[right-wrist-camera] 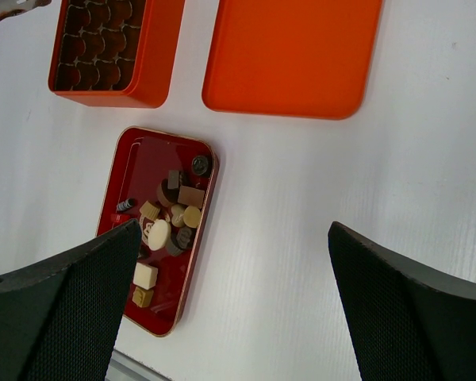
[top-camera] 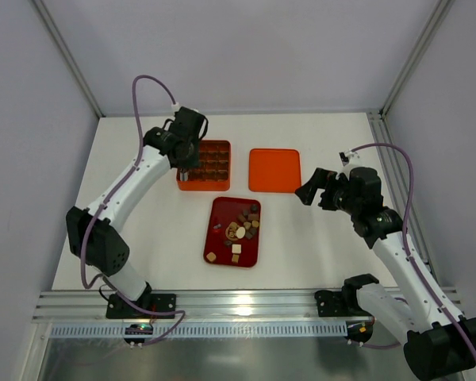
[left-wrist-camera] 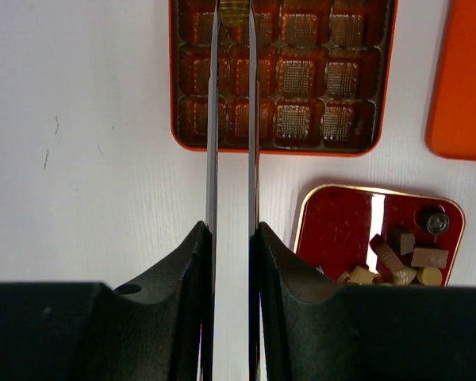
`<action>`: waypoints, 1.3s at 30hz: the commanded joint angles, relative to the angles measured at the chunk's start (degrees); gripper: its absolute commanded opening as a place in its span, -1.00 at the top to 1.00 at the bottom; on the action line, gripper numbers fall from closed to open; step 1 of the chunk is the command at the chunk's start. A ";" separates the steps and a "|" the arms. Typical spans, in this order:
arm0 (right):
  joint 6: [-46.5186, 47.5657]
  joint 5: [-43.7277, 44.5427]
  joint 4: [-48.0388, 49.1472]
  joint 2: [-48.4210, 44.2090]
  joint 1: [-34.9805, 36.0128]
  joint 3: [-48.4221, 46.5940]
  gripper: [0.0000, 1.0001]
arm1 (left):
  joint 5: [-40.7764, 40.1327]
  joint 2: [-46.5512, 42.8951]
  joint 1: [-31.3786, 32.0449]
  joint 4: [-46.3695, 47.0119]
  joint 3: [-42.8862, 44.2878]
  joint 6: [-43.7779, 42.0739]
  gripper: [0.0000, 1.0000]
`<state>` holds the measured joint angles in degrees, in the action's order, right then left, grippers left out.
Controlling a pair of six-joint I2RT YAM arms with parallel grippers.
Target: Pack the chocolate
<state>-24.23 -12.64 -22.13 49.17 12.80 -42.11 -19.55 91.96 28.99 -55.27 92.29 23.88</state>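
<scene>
Tan chocolate (left-wrist-camera: 234,12) clamped in left pincer (left-wrist-camera: 233,5) over orange box (top-camera: 202,186); right pincer (right-wrist-camera: 234,232) spread wide — well apart.

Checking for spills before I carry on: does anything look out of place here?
Nothing stands out. The loose chocolate all lies inside the red tray, the lid lies flat beside the orange box, and the left gripper holds one tan piece.

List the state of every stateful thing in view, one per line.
orange box: open, lid off; the visible cells look empty.
lid: off, lying flat to the right of the box.
red tray: holding loose pieces.
chocolates: loose, clustered in the tray, not packed.
left gripper: shut on tan piece, over the box.
right gripper: open, empty, to the right of the tray.
</scene>
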 commanded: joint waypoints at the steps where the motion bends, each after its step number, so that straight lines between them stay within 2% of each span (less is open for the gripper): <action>1: 0.85 -0.10 0.51 -0.12 0.39 -2.28 -0.99 | 1.26 3.03 -2.01 4.90 3.68 -2.43 0.60; 10: 0.94 -0.36 0.25 -0.56 0.39 -1.84 -1.00 | 1.27 10.25 -6.31 5.87 7.90 -4.54 0.60; 24: 1.03 -0.63 0.51 0.23 0.39 -2.10 -1.00 | 1.71 15.70 -7.90 6.14 10.72 -5.25 0.59; 29: 1.03 -0.71 0.77 0.58 0.39 -2.01 -1.00 | 1.09 16.05 -7.90 5.78 10.37 -5.25 0.53; 39: 0.68 -0.89 0.86 0.58 0.47 -1.93 -1.00 | 1.18 15.35 -7.90 5.26 11.68 -5.77 0.29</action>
<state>-24.03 -12.86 -22.39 49.89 12.82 -42.11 -17.98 108.51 21.56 -51.40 100.86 18.98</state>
